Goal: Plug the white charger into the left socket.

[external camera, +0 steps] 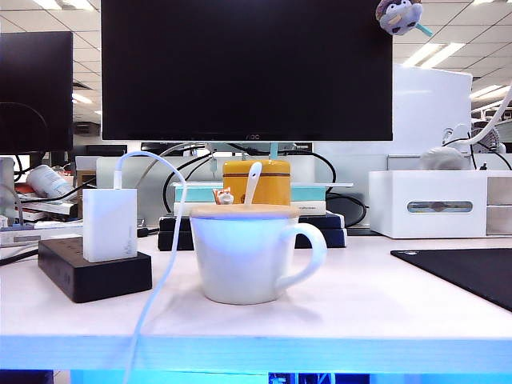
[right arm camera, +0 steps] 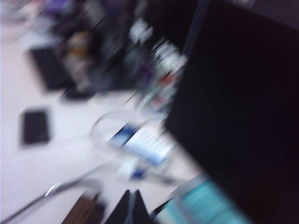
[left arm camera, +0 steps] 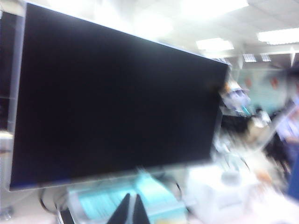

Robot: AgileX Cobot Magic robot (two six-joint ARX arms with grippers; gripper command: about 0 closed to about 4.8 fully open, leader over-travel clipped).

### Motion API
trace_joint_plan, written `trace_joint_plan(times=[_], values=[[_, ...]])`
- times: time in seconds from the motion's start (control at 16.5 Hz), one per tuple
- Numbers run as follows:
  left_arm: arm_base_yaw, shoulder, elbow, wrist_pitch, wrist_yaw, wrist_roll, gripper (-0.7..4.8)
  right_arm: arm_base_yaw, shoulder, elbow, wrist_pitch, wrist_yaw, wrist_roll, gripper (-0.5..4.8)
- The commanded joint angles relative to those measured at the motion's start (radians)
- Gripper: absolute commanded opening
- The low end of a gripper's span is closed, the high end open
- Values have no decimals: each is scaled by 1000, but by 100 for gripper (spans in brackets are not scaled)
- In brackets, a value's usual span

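The charger (external camera: 110,224) stands upright on the right end of the black strip (external camera: 94,268), seemingly seated in the right socket, its cable (external camera: 160,280) looping up and trailing over the table (external camera: 336,316) edge beside the mug (external camera: 254,252). The plugging looks done: the left gripper (left arm camera: 131,210) and right gripper (right arm camera: 132,207), both with fingers together and empty, point toward the monitor (external camera: 246,68); next would be parking the arms clear

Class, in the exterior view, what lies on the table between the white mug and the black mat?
Nothing: bare table separates the mug and mat in the exterior view.
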State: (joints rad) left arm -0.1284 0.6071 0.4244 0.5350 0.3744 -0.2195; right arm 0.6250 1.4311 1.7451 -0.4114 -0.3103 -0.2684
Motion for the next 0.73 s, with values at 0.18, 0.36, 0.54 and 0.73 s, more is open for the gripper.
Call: trace_joint_plan(times=[0.18,0.36,0.54,0.73], values=[[1,-28,273,-505,-49,103,-5,6,-202,5,-23,193,6,-5],[1,-177,445,-869,-200,173,-5,6,-309,-21,-222,267,-26,-5],[2,-473,451,-1038,-292,188,-5,6,-430,-209,-203,263,3,-5],[3,-599,435,-1331,-352,193,-5,7,-636,-600,86,264,66,-5]])
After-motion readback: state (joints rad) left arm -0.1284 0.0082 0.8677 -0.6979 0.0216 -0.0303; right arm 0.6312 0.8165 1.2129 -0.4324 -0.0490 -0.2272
